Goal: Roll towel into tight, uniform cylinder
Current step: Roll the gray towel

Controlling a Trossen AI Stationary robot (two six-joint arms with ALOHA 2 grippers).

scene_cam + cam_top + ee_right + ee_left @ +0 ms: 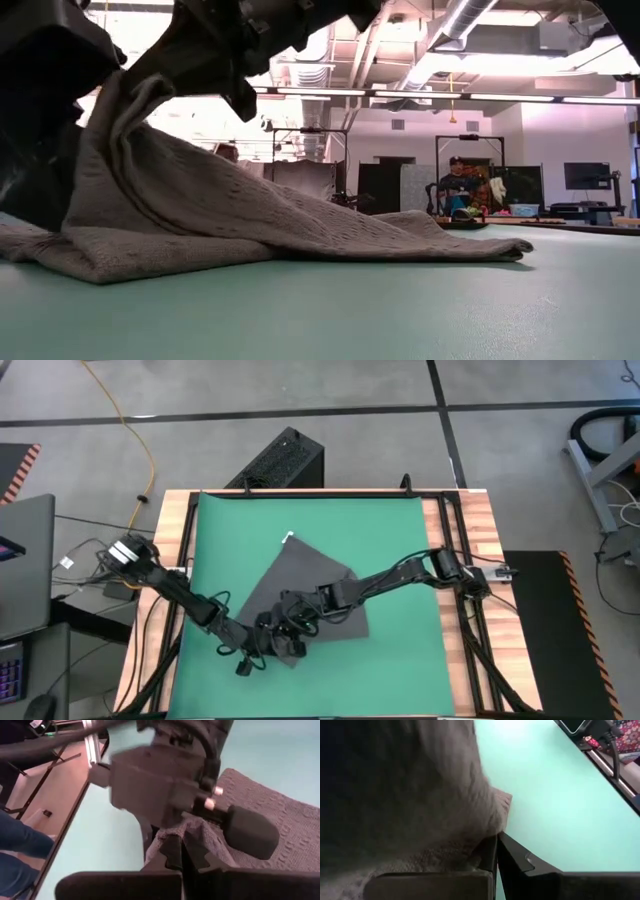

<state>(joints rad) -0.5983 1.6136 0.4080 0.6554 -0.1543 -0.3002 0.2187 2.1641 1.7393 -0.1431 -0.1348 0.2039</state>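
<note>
Towel [305, 585] lies on the green mat [390, 530] near the mat's middle, spread as a skewed diamond with its white tag [288, 538] at the far corner. Near corner is lifted off the mat; low view shows the cloth rising in a peak at that side, the rest lying flat. Left end effector [496, 851] closed, pinching the towel's raised edge. Right end effector [181, 851] closed on a fold of towel just beside the left one. Both arms meet over the towel's near corner. Mat covers the wooden tabletop [480, 520].
</note>
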